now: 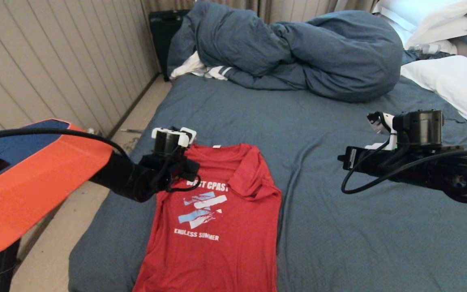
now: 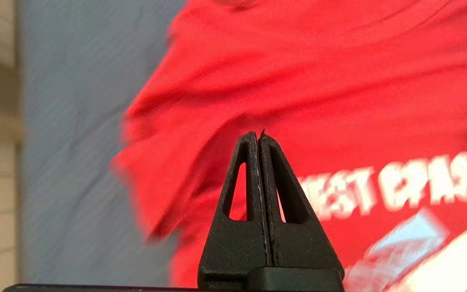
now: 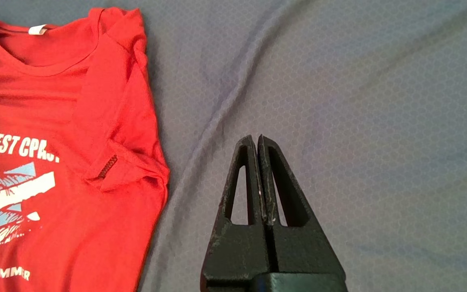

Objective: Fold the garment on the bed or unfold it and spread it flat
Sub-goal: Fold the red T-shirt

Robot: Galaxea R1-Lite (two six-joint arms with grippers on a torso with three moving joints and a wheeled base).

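Left wrist view: the left end effector (image 2: 259, 136) is pressed fully closed, empty, poised over the garment's (image 2: 318, 101) folded-in sleeve. To do this well, I'd open above that sleeve's edge, pinch one layer and draw it outward across the bed (image 1: 330, 227). The right end effector (image 3: 257, 140), closed and empty, hangs beside the shirt

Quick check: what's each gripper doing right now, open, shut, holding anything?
Left gripper: shut, empty, over the red T-shirt near its shoulder.
Right gripper: shut, empty, above the bare sheet.
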